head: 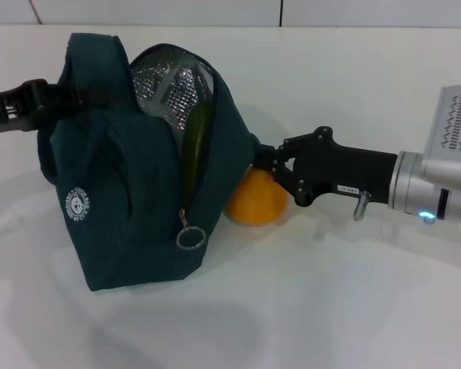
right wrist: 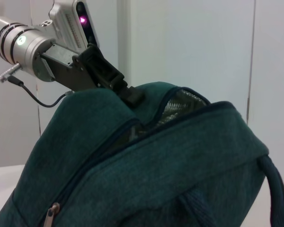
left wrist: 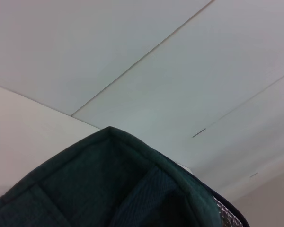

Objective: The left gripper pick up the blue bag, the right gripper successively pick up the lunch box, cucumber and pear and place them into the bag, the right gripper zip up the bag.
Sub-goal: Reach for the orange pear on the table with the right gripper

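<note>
The blue bag (head: 123, 200) stands tilted on the white table with its mouth unzipped and the silver lining showing. My left gripper (head: 46, 98) is shut on the bag's upper edge; the right wrist view shows the left gripper (right wrist: 125, 92) pinching the fabric of the bag (right wrist: 156, 165). The cucumber (head: 196, 138) leans inside the opening. The pear (head: 255, 204) sits on the table against the bag's right side. My right gripper (head: 273, 175) is closing on the bag's right edge just over the pear's far top. The lunch box is hidden. Bag fabric (left wrist: 109, 189) fills only the bottom of the left wrist view.
The zipper's metal ring pull (head: 190, 237) hangs at the lower end of the opening. A loop handle (right wrist: 277, 189) droops down the bag's side. The white table (head: 330, 307) stretches in front and to the right; a white wall lies behind.
</note>
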`<state>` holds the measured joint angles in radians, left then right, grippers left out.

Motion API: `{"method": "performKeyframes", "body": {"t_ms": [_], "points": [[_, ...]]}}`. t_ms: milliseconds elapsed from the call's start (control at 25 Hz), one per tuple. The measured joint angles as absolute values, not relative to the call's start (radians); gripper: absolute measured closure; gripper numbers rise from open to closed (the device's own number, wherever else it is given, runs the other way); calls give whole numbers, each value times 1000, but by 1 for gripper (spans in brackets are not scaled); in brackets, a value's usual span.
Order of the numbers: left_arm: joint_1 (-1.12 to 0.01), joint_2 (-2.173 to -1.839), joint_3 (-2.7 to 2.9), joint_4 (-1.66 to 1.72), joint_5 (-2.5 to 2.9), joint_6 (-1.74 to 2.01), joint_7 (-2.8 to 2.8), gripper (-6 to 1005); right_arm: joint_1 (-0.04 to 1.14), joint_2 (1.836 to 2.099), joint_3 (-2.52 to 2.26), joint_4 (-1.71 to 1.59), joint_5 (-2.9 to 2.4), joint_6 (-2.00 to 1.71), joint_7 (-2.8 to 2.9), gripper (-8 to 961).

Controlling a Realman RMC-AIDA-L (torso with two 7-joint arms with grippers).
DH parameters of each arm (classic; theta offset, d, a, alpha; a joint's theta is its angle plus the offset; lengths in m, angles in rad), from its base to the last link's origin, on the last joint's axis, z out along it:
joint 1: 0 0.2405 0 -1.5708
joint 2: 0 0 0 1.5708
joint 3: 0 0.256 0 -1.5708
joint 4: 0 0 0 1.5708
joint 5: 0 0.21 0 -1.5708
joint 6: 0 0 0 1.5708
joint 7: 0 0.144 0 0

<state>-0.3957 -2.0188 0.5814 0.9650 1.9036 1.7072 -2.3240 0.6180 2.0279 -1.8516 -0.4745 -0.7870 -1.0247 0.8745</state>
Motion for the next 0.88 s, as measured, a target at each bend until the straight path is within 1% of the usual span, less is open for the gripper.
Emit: {"method": "performKeyframes", "body": {"t_ms": [240, 440, 880], "points": [[-396, -2019, 581, 964, 1904, 1707, -2324, 953, 595, 2028, -1852, -479, -770, -1031, 851, 885], [-396, -2019, 581, 964, 1904, 1707, -2324, 953, 560, 2028, -1847, -497, -759, -1051, 832, 914], [-390, -2020, 581, 963, 1904, 1708, -2324, 953, 518, 2028, -1840, -509, -750, -1084, 820, 895]]}}
